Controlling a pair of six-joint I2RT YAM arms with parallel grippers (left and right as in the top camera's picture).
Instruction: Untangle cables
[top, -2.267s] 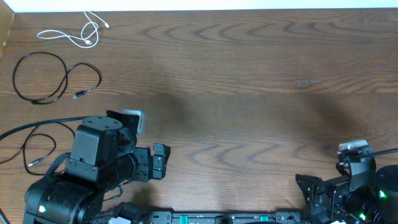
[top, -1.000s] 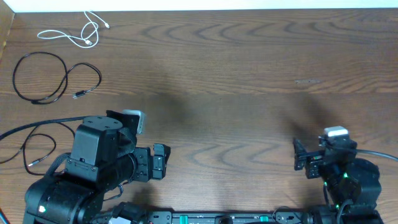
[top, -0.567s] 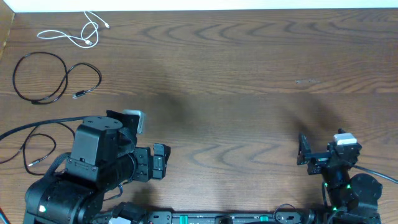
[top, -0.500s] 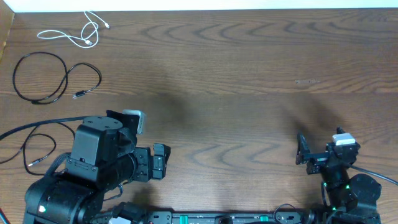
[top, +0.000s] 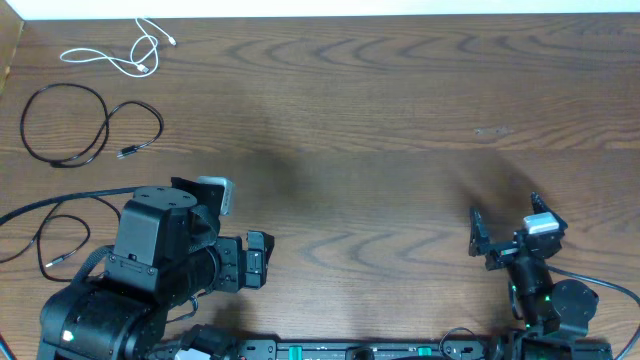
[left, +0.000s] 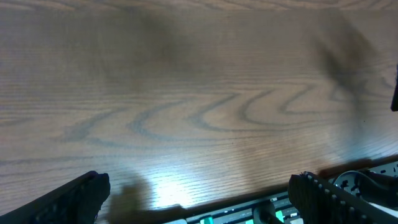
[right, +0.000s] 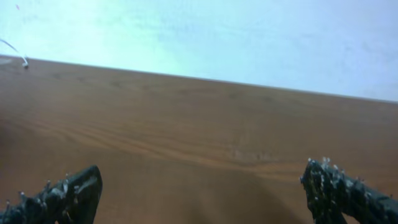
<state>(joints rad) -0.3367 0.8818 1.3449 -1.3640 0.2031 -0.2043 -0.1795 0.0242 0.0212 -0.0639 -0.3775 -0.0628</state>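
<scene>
"Cables: where did they lie?"
"All far left, each apart: the white cable (top: 140, 62) farthest back, the looped black cable (top: 105, 125) nearer, and the second black cable (top: 40, 240) at the left edge."
"And the grippers?"
"The left gripper (left: 199, 186) and right gripper (right: 202, 174) were spread and empty, probably because nothing looked tangled."

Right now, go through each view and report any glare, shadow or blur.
Overhead: sharp and evenly lit, soft shadows on the table, white cable crisp. Left wrist: glare low on the wood, left fingers blurred. Right wrist: hazy throughout, wall washed out, right fingers soft.
</scene>
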